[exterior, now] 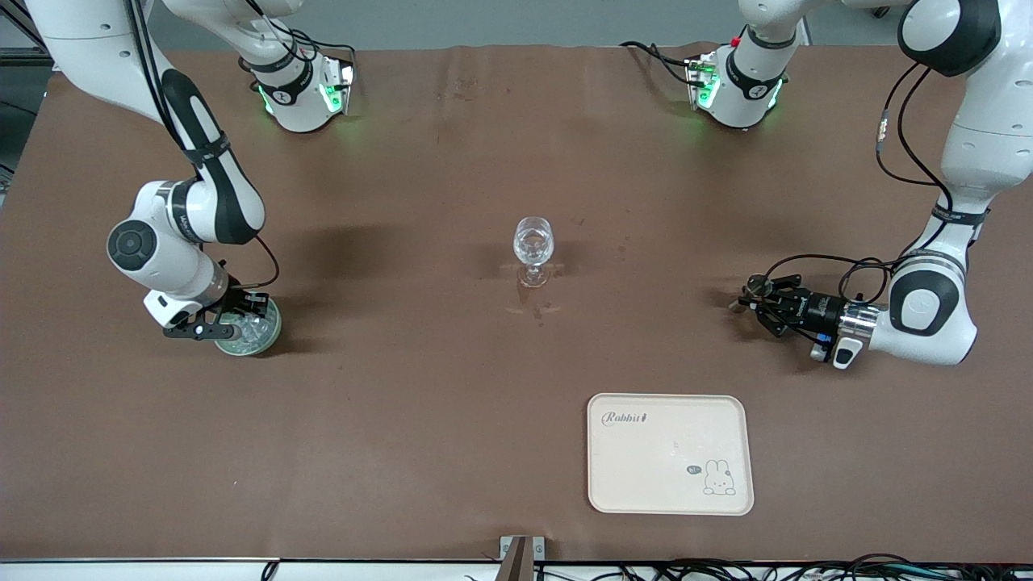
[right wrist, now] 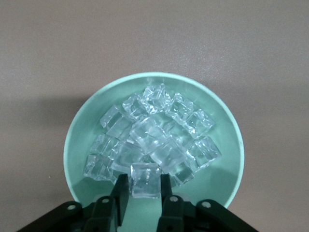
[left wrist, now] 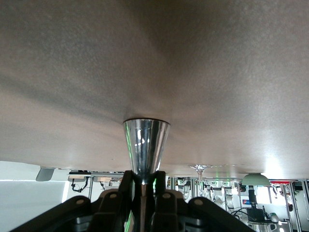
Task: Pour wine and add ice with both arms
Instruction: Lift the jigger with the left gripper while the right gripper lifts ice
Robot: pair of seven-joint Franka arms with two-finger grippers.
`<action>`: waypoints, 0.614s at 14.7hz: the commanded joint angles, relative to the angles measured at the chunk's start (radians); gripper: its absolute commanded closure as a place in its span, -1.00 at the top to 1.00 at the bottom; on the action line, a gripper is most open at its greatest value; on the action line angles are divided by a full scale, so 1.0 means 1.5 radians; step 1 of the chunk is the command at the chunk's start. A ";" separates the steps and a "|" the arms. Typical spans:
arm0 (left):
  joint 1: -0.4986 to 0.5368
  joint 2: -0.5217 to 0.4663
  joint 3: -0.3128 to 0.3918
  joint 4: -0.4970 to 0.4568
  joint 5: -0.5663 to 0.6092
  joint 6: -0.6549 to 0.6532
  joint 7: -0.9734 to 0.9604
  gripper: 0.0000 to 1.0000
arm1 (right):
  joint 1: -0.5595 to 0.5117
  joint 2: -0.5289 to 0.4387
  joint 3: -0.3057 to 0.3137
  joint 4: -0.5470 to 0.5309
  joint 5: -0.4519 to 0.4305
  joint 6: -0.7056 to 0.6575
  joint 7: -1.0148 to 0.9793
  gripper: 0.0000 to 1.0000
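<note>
Beside the stemmed glass (exterior: 533, 250), both ends: left gripper (left wrist: 143, 186) clamped on jigger (left wrist: 146, 144); right gripper (right wrist: 145, 189) pinching one ice cube (right wrist: 145, 180) in bowl (right wrist: 77, 145). Pouring, icing outstanding.

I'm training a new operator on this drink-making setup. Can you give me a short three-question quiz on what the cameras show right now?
1. True or false: the left hand is shut on the jigger.
2. What is the right hand gripping? A) the rim of the green bowl B) one ice cube C) the stem of the glass
3. Which stands nearer to the front camera: the wine glass or the cream tray?

Key
1. True; its fingers clamp the jigger's narrow waist.
2. B; one ice cube sits between its fingers, over the green bowl of ice.
3. The cream tray.
</note>
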 commanded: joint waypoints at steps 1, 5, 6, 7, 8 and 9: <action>0.001 0.004 0.000 0.003 -0.011 -0.005 0.001 -0.72 | -0.003 -0.009 0.002 -0.006 0.011 -0.007 -0.008 -0.93; 0.001 0.003 -0.001 0.004 -0.025 -0.014 -0.006 -0.93 | -0.002 -0.019 0.003 0.084 0.013 -0.168 -0.007 -0.99; 0.001 -0.003 -0.002 0.006 -0.025 -0.026 -0.004 -0.98 | -0.002 -0.022 0.003 0.118 0.017 -0.217 -0.006 -0.99; 0.003 -0.010 -0.007 0.011 -0.026 -0.033 -0.009 -0.99 | -0.002 -0.029 0.002 0.156 0.032 -0.270 -0.004 -0.99; 0.009 -0.012 -0.019 0.015 -0.026 -0.036 -0.016 -0.99 | -0.003 -0.036 0.001 0.188 0.045 -0.320 -0.003 -0.99; 0.011 -0.015 -0.033 0.018 -0.026 -0.037 -0.028 -0.99 | -0.004 -0.048 0.000 0.222 0.048 -0.367 0.001 -0.99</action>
